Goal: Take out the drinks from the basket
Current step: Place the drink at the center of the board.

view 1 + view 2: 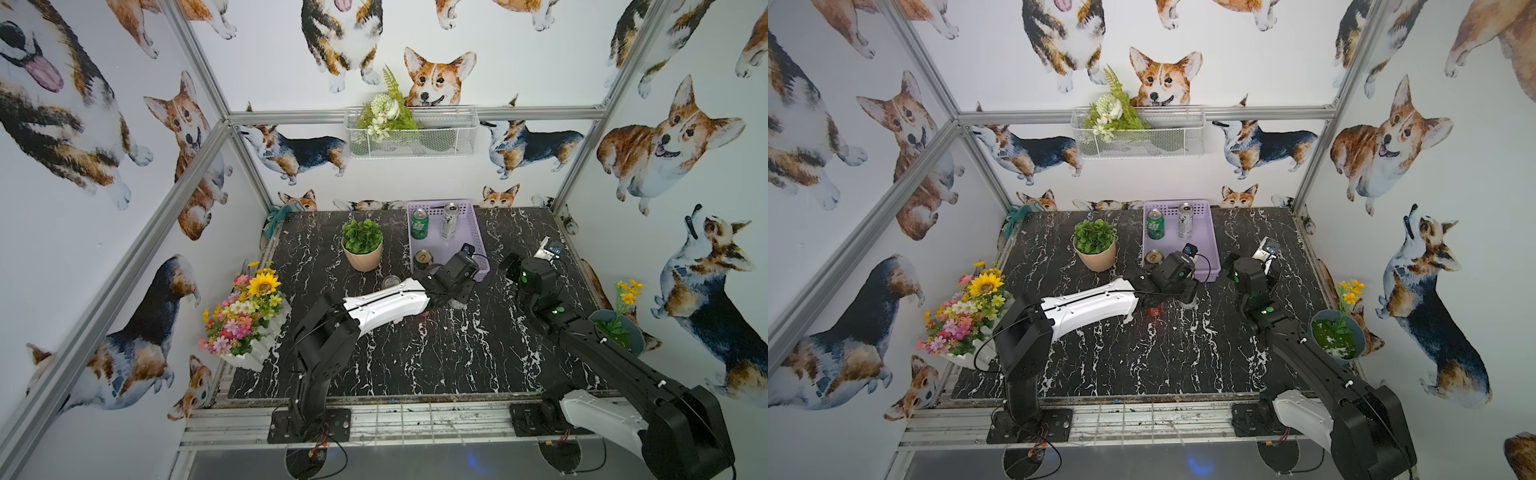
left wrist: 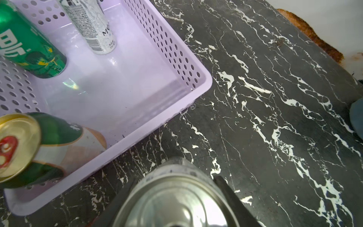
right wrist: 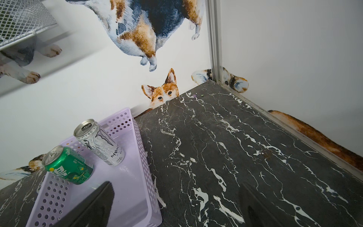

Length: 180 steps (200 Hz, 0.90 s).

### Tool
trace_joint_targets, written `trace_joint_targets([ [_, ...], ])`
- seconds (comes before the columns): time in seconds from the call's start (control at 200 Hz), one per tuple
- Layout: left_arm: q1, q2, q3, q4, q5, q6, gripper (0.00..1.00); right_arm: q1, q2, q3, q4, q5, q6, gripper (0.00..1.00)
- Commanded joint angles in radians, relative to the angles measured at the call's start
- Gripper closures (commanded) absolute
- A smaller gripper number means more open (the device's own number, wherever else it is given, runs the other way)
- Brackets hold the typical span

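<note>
The lavender basket [image 1: 473, 232] [image 2: 121, 92] [image 3: 137, 169] stands at the back of the marble table. Three drinks stand in it: a green can [image 1: 419, 224] [image 3: 68, 167], a tall silver-white can [image 1: 449, 220] [image 3: 100, 143], and a green can with a gold top [image 1: 423, 259] [image 2: 59, 149]. My left gripper [image 2: 174, 184] [image 1: 455, 301] is shut on a silver can [image 2: 176, 200] just outside the basket's near corner. A red can [image 1: 1154, 309] and another can [image 1: 390, 281] stand on the table, mostly hidden by the left arm. My right gripper [image 3: 176, 198] [image 1: 509, 264] hangs open by the basket's right side.
A potted green plant [image 1: 362, 245] stands left of the basket. A white box of flowers [image 1: 245, 316] sits at the table's left edge, and a blue pot with yellow flowers [image 1: 619, 332] at the right edge. A white wire basket [image 1: 440, 137] hangs on the back wall.
</note>
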Motion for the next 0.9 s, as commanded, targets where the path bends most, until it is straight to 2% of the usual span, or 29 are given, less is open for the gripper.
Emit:
trace_joint_targets([
  [0.0, -0.005, 0.013, 0.025, 0.065, -0.054, 0.019, 1.00, 0.000, -0.003, -0.001, -0.003, 0.011, 0.013, 0.00],
  [0.215, -0.022, 0.048, 0.020, 0.035, -0.102, 0.023, 1.00, 0.000, -0.007, -0.004, 0.005, 0.008, 0.009, 0.00],
  [0.295, -0.024, 0.044, 0.012, 0.040, -0.099, 0.017, 0.82, 0.000, -0.007, -0.003, 0.005, 0.007, 0.008, 0.00],
  [0.385, -0.024, 0.039, 0.008, 0.040, -0.096, 0.018, 0.53, 0.000, -0.008, -0.003, 0.005, 0.005, 0.008, 0.00],
  [0.45, -0.025, 0.038, 0.010, 0.036, -0.104, 0.017, 0.29, 0.000, -0.008, -0.002, 0.006, 0.005, 0.006, 0.00],
  [0.515, -0.025, 0.035, 0.011, 0.033, -0.109, 0.016, 0.12, 0.001, -0.009, -0.001, 0.006, 0.002, 0.004, 0.00],
  [0.545, -0.026, 0.035, 0.014, 0.032, -0.108, 0.017, 0.01, 0.000, -0.009, -0.001, 0.008, 0.002, 0.005, 0.00],
  [0.726, -0.025, 0.036, 0.038, 0.001, -0.112, 0.003, 0.00, 0.000, -0.010, -0.001, 0.011, -0.004, 0.000, 0.00],
  [0.896, -0.021, -0.050, 0.063, 0.003, -0.140, 0.010, 0.00, 0.000, -0.017, -0.003, 0.014, -0.003, -0.001, 0.00],
])
